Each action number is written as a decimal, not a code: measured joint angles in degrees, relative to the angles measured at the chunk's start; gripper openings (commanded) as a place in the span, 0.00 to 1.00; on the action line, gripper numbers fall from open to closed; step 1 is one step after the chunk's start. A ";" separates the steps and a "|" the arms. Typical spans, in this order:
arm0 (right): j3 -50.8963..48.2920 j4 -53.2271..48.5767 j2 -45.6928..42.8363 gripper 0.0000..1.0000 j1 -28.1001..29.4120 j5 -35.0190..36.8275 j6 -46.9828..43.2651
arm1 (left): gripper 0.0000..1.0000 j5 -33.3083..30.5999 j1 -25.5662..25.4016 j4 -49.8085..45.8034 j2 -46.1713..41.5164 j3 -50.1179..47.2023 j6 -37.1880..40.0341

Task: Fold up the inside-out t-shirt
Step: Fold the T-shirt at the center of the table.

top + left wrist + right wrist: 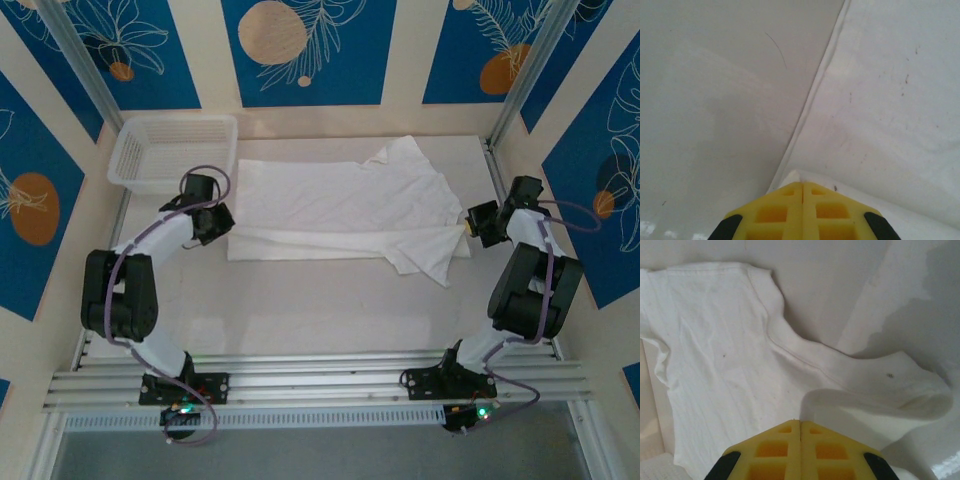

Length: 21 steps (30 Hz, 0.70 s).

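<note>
One garment to deal with: the inside-out t-shirt (340,200), spread flat across the far half of the table (320,310), reaching from about a quarter of the way in from the left edge almost to the right edge, with its near long edge turned over onto itself in a narrow band and a short sleeve splayed toward the far edge; judged light, thin and limp, prone to sagging, draping and wrinkling wherever unsupported, unlikely to slip out of foam pads, not fragile at all; best taken by pinching hems, corners or seams, thicker and firmer than the single layer, and best lifted at two well-separated points together to keep an edge straight; best carried low and slowly to avoid dragging the lower layer along. Held at its near left corner by the left gripper (802,186), yellow pads (775,212) pressed tight together with a white fabric corner right at their tips, so by the look clamped on that corner; held near its right end by the right gripper (800,422), pads likewise pressed together, with a rolled lip of cloth rising up to meet them, so apparently grasping the shirt there too, though impossible to tell the amount of cloth caught between. Farther out, in the far left corner of the table, a white mesh basket (122,150), rigid and shallow, just beside the shirt's far left corner, not clearly touching it; nothing visible inside.
</note>
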 measured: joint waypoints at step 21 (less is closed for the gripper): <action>-6.82 -3.04 -11.45 0.44 0.42 2.58 -1.90 | 0.36 1.53 -1.29 0.20 -10.54 -0.59 1.40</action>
